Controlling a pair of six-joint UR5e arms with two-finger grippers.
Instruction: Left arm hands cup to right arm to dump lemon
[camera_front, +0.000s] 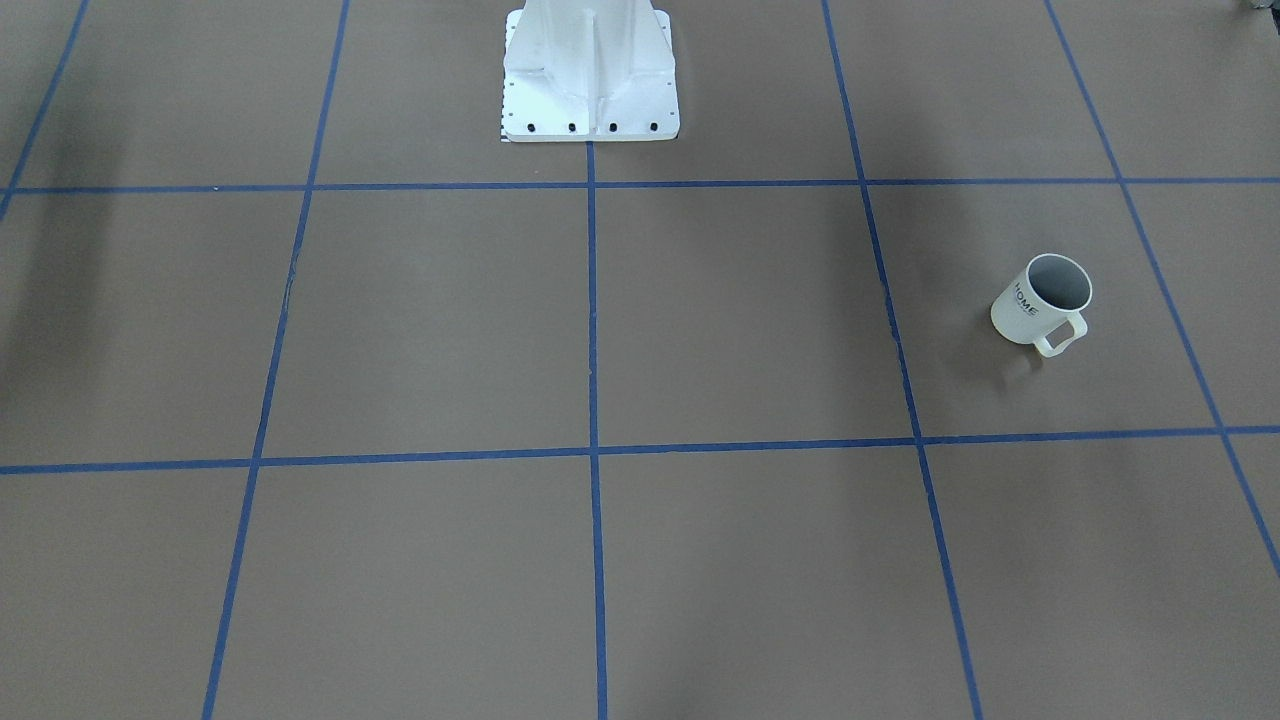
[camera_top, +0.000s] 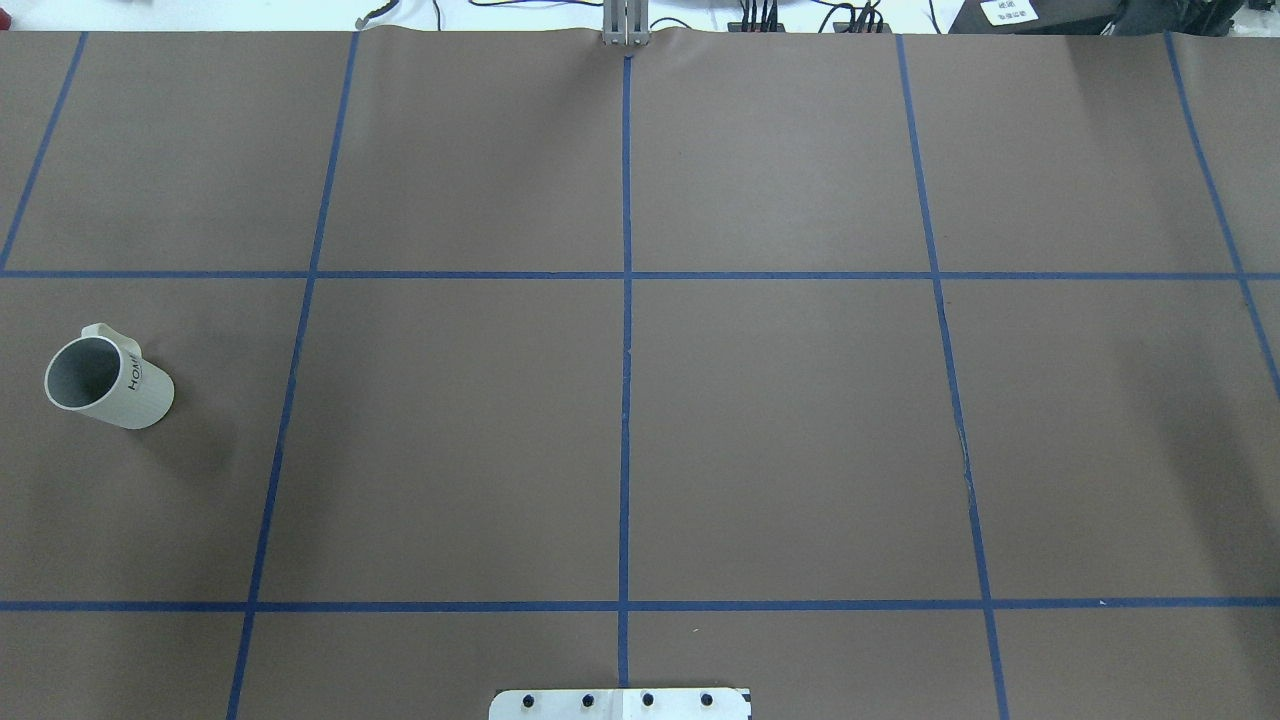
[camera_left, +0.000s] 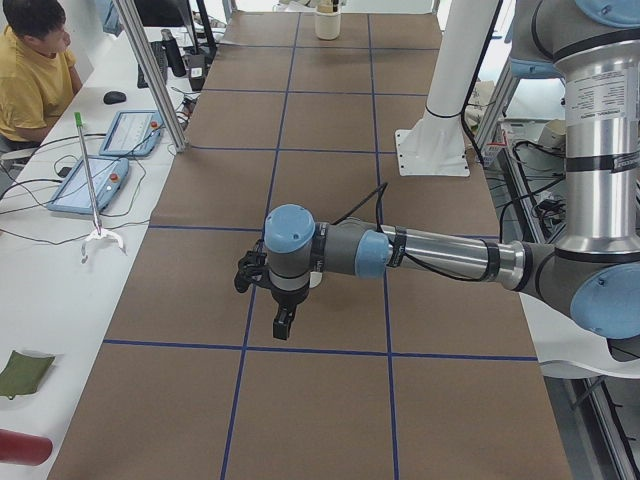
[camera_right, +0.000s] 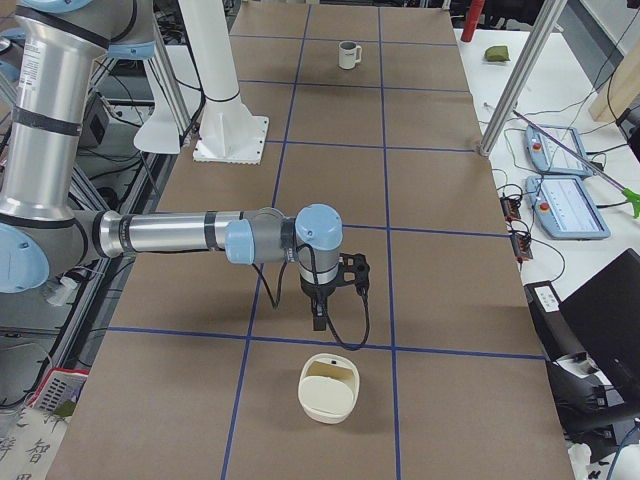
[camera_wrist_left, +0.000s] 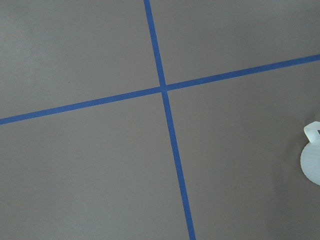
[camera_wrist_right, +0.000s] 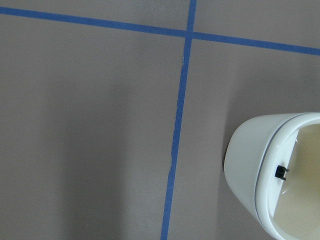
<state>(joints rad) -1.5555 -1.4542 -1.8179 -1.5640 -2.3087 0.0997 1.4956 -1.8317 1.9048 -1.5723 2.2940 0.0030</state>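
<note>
The cup (camera_front: 1040, 300) is a cream mug with "HOME" lettering. It stands upright on the brown table at the robot's left end, and shows in the overhead view (camera_top: 105, 375) and far off in the exterior right view (camera_right: 348, 54). Its grey inside shows no lemon. The left gripper (camera_left: 284, 325) hangs above the table near the cup, which its wrist mostly hides there. The left wrist view catches only the cup's edge (camera_wrist_left: 312, 160). The right gripper (camera_right: 318, 318) hangs just beyond a cream-white bin (camera_right: 328, 390). I cannot tell whether either gripper is open or shut.
The white bin lies at the robot's right end (camera_wrist_right: 270, 170). The white robot pedestal (camera_front: 590, 90) stands at mid-table. Blue tape lines grid the brown table. An operator in yellow (camera_left: 30, 70), pendants (camera_right: 570, 205) and metal posts (camera_left: 150, 70) line the far side.
</note>
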